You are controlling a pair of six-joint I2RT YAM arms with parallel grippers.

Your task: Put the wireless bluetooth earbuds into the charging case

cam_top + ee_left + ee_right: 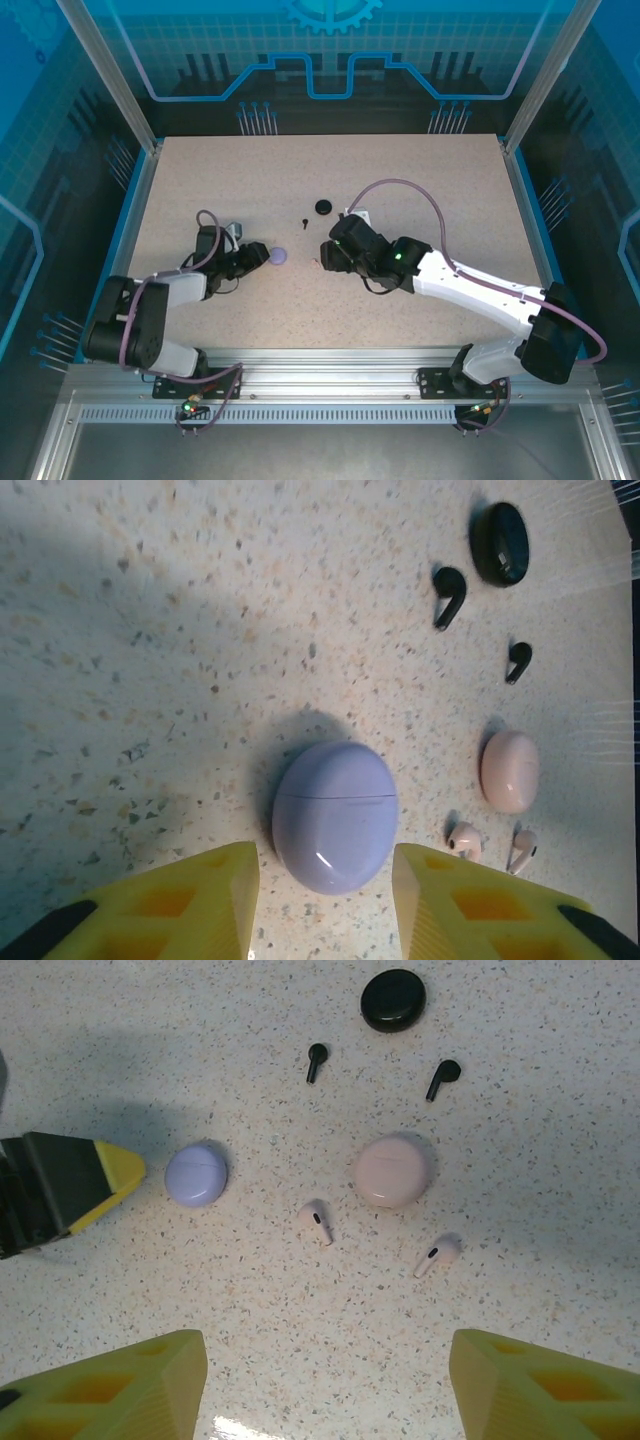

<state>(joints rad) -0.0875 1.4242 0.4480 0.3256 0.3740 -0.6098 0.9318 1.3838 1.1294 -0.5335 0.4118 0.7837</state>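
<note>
The left hand (322, 855) has its fingers apart just to the left of the shut lilac case (335, 815), not clamped on it. The right hand (325, 1338), fingers wide apart and empty, hangs right of that case. On the counter (560, 1160), also right of it, lie two pink earbuds (317, 1220) and a pink case (392, 1170). Farther back-right are two black earbuds (316, 1060), then a black case (393, 1000).

Your left arm (165, 295) lies low and folded, with the forearm reaching inward. The left tool (322, 860) points toward the centre, its yellow fingers (200, 905) parted. Your right arm (470, 285) stretches across from the other side. The right tool (325, 1350) sits higher and angles downward, its fingers spread wide apart.
</note>
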